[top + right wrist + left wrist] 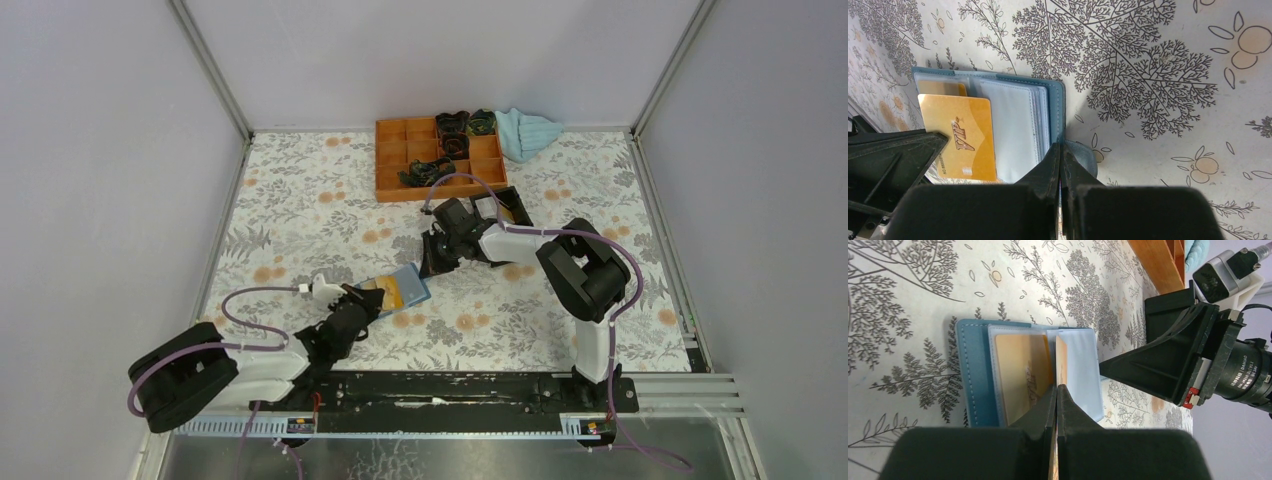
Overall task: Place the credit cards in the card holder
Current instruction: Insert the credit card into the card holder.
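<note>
Pinching a gold credit card above the holder's pockets, left gripper jaws clamped on it, open card holder flat on the table, long axis slanting near-left to far-right, right gripper jaws clamped on its teal cover edge.

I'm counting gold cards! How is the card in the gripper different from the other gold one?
The held card is pinched by the left gripper; the tucked card lies inside a clear sleeve of the card holder. In the right wrist view the held card covers most of the tucked card. Both are gold.
</note>
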Controlling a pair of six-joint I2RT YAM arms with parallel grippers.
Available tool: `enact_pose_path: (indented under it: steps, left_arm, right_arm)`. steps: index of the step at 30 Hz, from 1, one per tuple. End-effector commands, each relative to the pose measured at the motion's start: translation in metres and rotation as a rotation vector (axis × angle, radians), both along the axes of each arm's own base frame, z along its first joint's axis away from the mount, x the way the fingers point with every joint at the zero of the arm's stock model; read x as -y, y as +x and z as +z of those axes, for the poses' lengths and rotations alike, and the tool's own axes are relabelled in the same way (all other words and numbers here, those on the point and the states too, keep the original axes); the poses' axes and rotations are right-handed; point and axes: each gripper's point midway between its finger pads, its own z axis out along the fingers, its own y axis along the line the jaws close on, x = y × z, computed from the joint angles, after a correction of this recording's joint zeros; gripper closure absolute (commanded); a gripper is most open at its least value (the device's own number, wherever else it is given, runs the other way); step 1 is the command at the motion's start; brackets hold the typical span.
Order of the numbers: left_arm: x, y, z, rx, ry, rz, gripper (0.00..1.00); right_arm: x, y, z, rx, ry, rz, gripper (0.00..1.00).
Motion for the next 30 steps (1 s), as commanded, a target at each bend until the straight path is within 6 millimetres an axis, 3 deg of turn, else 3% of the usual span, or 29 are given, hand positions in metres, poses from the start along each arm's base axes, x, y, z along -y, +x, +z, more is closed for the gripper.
enact_pose_path:
  steps: [1, 30]
  left_arm:
    - [-0.037, -0.018, -0.038, -0.086, 0.157, 0.071, 1.00]
    - [-0.036, -0.023, -0.048, -0.138, 0.212, 0.111, 1.00]
  right_arm:
    - [0.000, 0.001, -0.013, 0.007, -0.044, -0.003, 1.00]
    - [-0.001, 0.000, -0.012, 0.005, -0.045, 0.007, 1.00]
